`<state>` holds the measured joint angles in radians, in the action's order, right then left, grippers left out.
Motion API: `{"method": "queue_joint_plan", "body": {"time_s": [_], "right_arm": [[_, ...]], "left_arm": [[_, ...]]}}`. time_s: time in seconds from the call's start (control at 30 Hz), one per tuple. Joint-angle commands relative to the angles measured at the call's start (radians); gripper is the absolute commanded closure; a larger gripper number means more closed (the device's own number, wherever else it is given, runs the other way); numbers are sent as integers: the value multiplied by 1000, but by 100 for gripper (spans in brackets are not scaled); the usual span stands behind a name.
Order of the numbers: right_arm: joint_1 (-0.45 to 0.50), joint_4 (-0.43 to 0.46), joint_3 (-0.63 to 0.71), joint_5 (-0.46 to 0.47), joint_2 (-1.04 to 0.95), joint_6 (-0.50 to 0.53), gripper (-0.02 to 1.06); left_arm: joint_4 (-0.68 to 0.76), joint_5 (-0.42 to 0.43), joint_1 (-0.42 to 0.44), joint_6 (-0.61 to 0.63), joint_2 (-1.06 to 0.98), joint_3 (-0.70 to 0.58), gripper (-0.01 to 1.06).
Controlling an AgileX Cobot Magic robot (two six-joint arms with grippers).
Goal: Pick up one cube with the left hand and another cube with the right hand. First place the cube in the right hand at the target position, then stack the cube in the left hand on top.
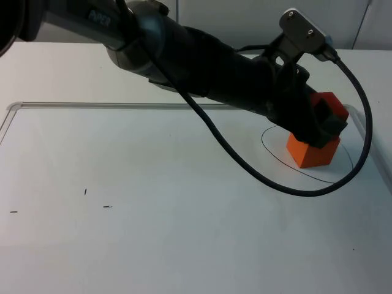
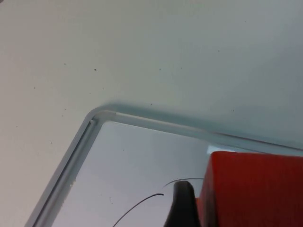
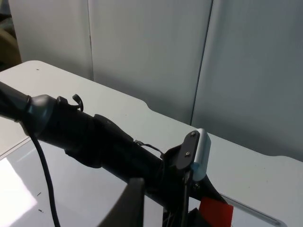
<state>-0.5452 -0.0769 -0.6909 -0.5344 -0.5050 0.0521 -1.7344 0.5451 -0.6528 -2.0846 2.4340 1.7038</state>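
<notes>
Red cube [image 1: 327, 105]: held in my left gripper [image 1: 320, 125], resting on the orange cube [image 1: 313, 152] inside the drawn circle [image 1: 272, 153] near the worktop [image 1: 153, 214] right edge. Stacking step, I judge; next, release and lift straight. Raised rim [image 2: 156, 124] close behind; open room leftward. Right gripper [image 3: 130, 203] waits raised; fingers' state untellable.

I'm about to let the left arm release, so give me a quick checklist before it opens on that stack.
1. Lower orange cube inside the drawn circle: ok.
2. Upper red cube held in left gripper: ok.
3. Upper cube resting flat on lower cube: cannot tell, gripper hides the seam.
4. Cubes squarely aligned: cannot tell.
5. Right gripper raised away from the stack, waiting: ok.
</notes>
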Motion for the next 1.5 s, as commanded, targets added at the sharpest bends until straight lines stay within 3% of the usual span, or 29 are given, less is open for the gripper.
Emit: {"method": "queue_joint_plan", "body": {"time_s": [0.0,0.63,0.97,1.1,1.23,1.27,1.4,1.43,1.47], "right_arm": [[-4,0,4,13,4,0,10],[-4,1,4,12,4,0,10],[-4,1,4,12,4,0,10],[-4,1,4,12,4,0,10],[-4,3,4,12,4,0,10],[-4,3,4,12,4,0,10],[-4,5,4,12,4,0,10],[-4,5,4,12,4,0,10],[-4,7,4,12,4,0,10]], "left_arm": [[-10,1,-1,1,-1,6,42],[-10,46,-1,42,-81,6,42],[-10,80,-1,113,-305,6,42],[27,80,-1,195,-439,6,42],[281,80,-1,393,-605,6,42],[281,80,-1,393,-605,6,42],[688,102,-1,734,-764,6,42],[688,102,-1,734,-764,6,42],[771,125,-1,829,-805,6,42]]}}
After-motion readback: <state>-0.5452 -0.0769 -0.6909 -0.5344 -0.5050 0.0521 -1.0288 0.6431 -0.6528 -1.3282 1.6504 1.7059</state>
